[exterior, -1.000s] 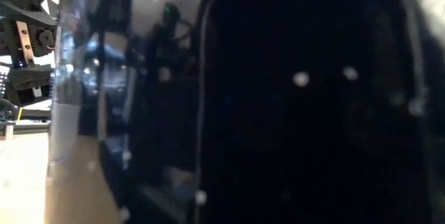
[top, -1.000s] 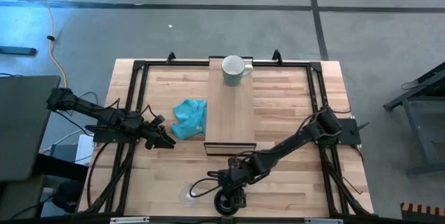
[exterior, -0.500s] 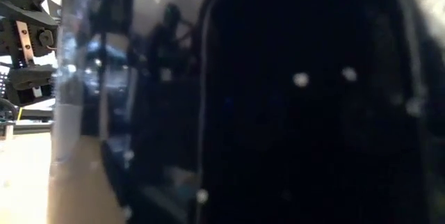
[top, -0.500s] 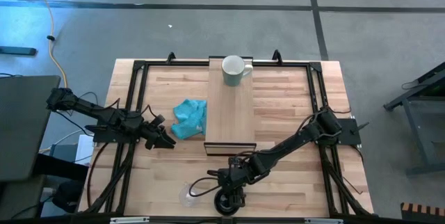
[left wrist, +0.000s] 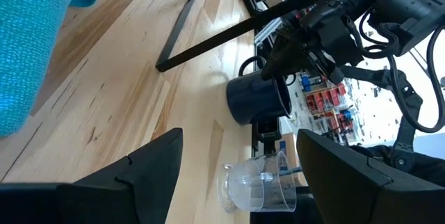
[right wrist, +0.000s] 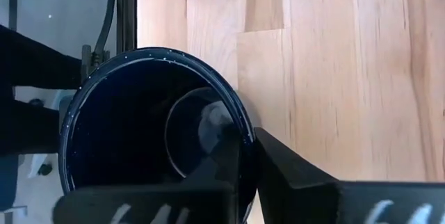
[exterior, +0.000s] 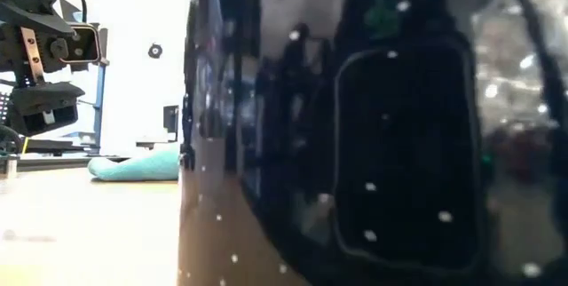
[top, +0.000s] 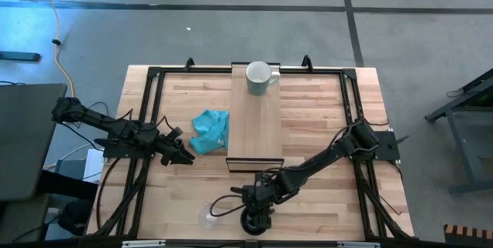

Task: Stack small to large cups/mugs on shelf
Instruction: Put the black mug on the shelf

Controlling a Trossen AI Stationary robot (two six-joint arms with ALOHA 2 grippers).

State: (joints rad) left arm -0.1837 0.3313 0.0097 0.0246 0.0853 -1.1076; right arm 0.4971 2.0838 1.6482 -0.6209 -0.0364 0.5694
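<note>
Grey concrete floor (top: 231,32) all around a wooden table (top: 308,125). Dark straight lines (top: 348,9) across the floor, one going sideways, one going up and down. Yellow cable (top: 55,17) lying on the floor near the top left corner. Blue light shining on the floor there. Black box shape (top: 27,140) beside the table on the left. Grey metal frame (top: 462,117) on the right side. Striped orange and black bit (top: 468,231) in the bottom right corner. Very bright white behind the table in the low view.
</note>
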